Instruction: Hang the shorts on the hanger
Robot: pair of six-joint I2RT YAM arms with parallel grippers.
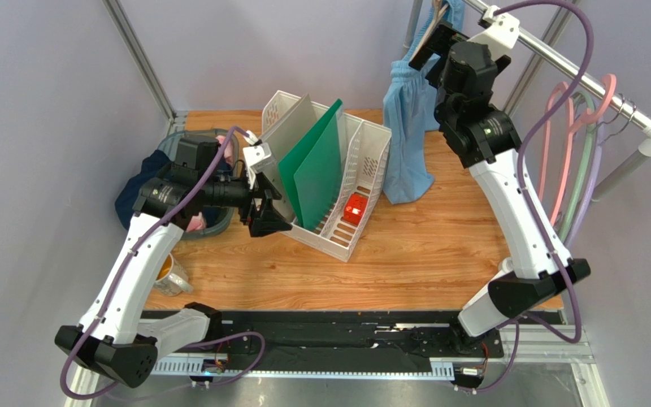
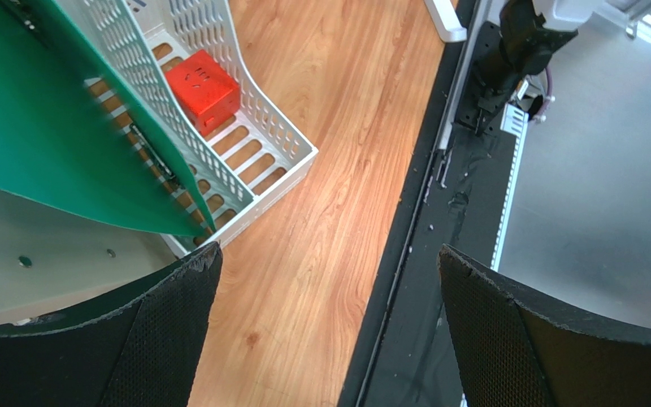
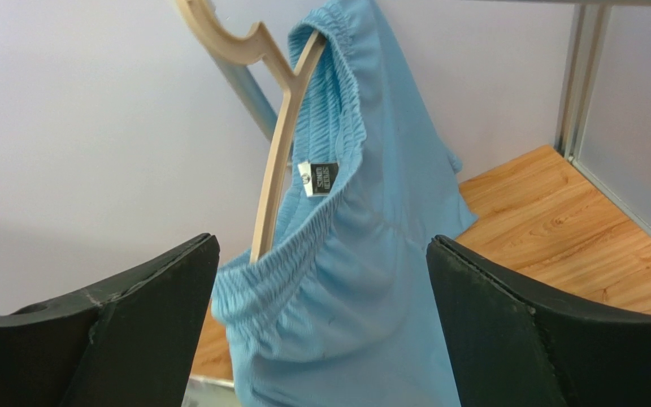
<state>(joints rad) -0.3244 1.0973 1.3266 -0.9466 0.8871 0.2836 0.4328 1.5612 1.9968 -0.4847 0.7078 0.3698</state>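
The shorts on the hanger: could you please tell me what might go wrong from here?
1. The hanger sits steeply tilted inside the waistband of the shorts, so the fabric may slide off its lower end.
2. The right pincer is open close to the shorts; a careless pull back could snag the cloth and drag it off.
3. The left pincer is open right beside the file rack; a swing could knock it.

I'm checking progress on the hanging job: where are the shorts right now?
In the top view, the shorts hang at the back right on the wooden hanger, just right of the white file rack.
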